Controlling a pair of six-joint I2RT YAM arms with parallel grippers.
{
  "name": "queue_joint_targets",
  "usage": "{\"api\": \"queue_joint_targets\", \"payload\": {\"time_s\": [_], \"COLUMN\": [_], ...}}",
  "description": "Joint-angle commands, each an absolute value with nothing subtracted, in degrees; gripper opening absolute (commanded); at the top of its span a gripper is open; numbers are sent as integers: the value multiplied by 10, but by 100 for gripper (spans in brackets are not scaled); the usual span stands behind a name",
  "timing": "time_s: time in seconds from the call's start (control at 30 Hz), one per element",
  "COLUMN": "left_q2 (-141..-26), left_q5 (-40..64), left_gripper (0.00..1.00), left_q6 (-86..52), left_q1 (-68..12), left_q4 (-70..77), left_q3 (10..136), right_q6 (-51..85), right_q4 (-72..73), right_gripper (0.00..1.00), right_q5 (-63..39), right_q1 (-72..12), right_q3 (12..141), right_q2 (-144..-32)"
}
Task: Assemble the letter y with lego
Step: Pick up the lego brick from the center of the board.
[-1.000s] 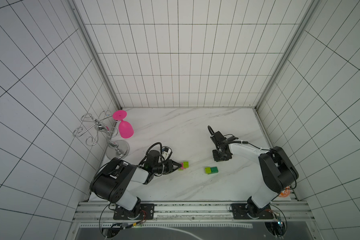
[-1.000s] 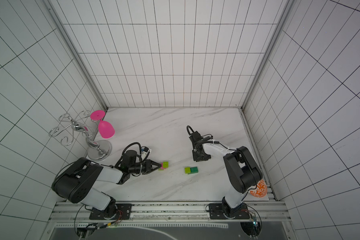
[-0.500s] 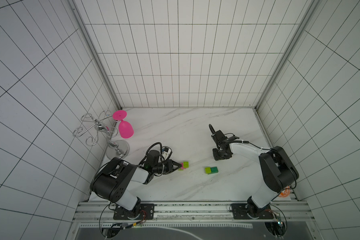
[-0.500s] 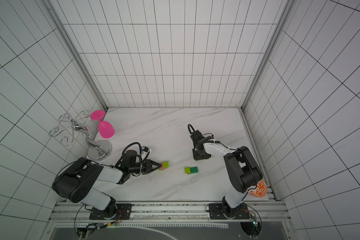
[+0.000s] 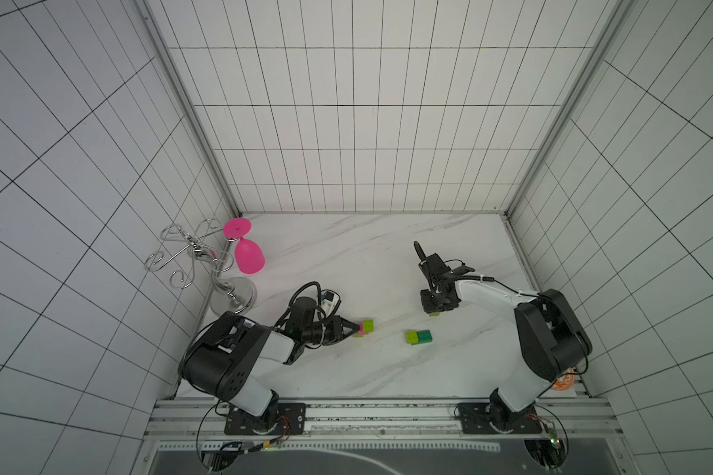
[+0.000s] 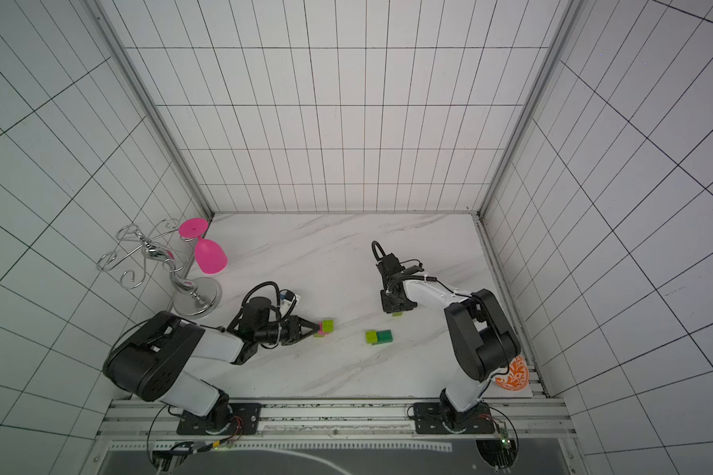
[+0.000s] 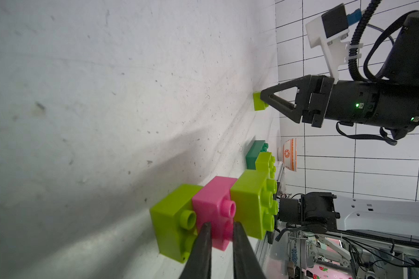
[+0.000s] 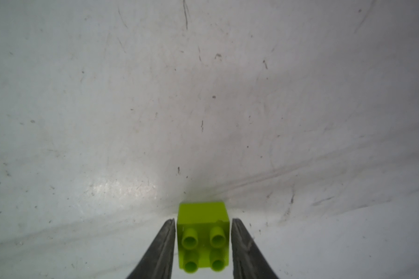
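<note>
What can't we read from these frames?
- Lone lime brick: in both top views only a sliver shows under the right gripper.
- Left gripper on the pink brick: left wrist view, its fingers cover the contact; clamped or not is unclear.

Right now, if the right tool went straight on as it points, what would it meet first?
The right tool straddles a lone lime brick; pushing on, its fingers would likely meet the table beside it.
</note>
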State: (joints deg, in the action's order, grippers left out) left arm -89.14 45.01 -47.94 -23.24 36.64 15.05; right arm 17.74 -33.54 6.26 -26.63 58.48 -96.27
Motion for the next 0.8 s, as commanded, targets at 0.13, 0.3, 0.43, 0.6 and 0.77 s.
{"api": "queue_joint_targets", "payload": {"time_s": [0.13,0.3,0.43,0.6,0.77], "left_q2": [-921,-919,-918,-920,-923], "left_q5": [390,390,389,389,390], "left_gripper": [17,17,17,17,18], "left_q6": [-471,-471,-472,-471,-471], "left_q1": [-228,-228,-228,-228,-228], "left_q4": [287,287,287,288,290], "left_q3": [135,135,133,134,134], "right_q6": [179,178,178,179,180], "right_q4": [-361,-361,-359,-362,-360], "right_gripper": [45,45,40,40,42], "right_q5": [64,63,62,61,50], "right_q1": [-263,-263,-262,-263,-263], "right_q3": [617,617,614,608,603], "right_q2": [-945,-947,-951,-949,-951]}}
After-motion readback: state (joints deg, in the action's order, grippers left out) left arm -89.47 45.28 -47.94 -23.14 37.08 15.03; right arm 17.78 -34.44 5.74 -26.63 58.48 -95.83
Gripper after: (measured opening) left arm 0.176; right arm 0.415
